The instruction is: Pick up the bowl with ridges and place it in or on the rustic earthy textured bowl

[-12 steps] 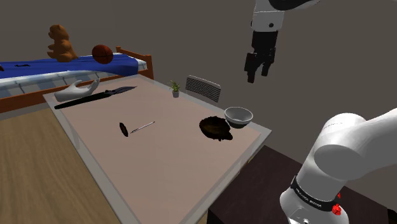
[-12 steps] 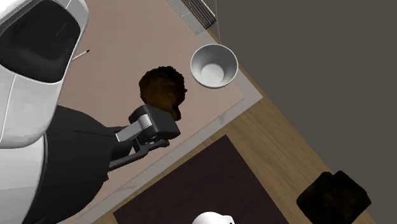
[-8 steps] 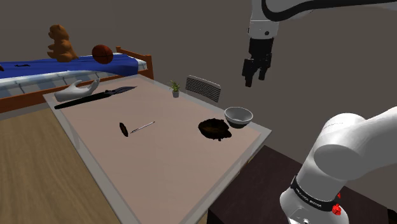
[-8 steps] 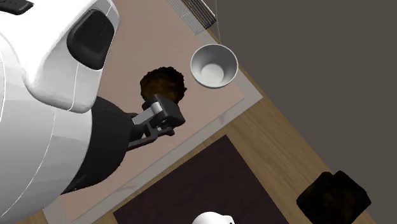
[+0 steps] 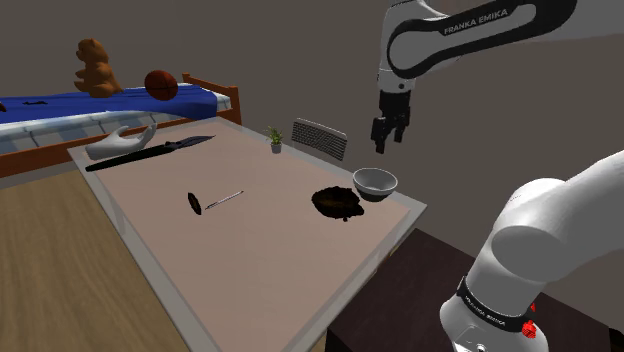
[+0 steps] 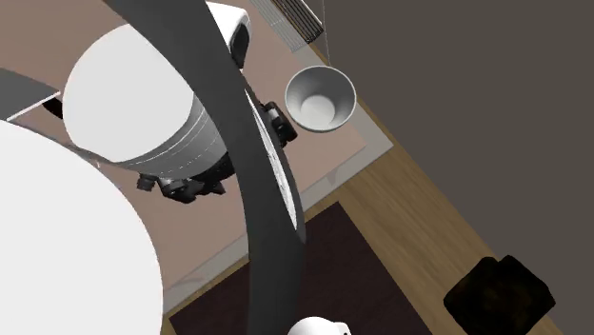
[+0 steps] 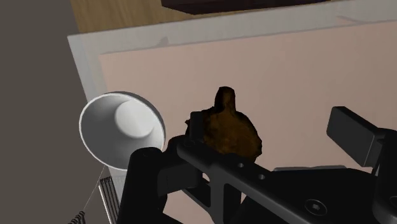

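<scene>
one white bowl (image 5: 375, 183) is set upright near the tabletop (image 5: 260, 235) corner, just beside the dark brown rough bowl (image 5: 338, 202). its ridges cannot be made out. the jaws are spread and empty above it, so the approach is judged to be in hand. a descent over the rim is called for next. in the second exterior view the brown bowl is hidden by the arm (image 6: 143, 105).
</scene>
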You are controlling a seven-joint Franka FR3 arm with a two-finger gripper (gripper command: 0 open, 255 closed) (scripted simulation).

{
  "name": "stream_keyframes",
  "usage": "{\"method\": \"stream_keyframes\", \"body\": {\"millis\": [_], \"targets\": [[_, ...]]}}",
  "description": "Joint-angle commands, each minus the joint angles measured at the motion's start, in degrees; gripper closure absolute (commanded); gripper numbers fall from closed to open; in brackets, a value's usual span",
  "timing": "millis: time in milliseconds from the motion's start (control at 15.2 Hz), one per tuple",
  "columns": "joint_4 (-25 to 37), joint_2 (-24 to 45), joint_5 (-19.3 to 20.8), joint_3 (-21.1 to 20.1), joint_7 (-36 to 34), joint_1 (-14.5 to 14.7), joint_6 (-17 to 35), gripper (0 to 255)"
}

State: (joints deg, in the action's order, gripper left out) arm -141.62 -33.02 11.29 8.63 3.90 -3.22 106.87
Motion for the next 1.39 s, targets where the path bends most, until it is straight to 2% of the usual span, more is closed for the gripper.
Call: {"method": "stream_keyframes", "body": {"millis": [0, 660, 1320], "targets": [[-0.5, 3.6, 0.8, 1.2, 1.0, -0.2, 4.2, 0], [2.9, 24.0, 2.0, 6.8, 7.2, -1.4, 21.7, 0], [14.1, 47.2, -3.0, 8.6, 15.4, -4.1, 34.0, 0]]}}
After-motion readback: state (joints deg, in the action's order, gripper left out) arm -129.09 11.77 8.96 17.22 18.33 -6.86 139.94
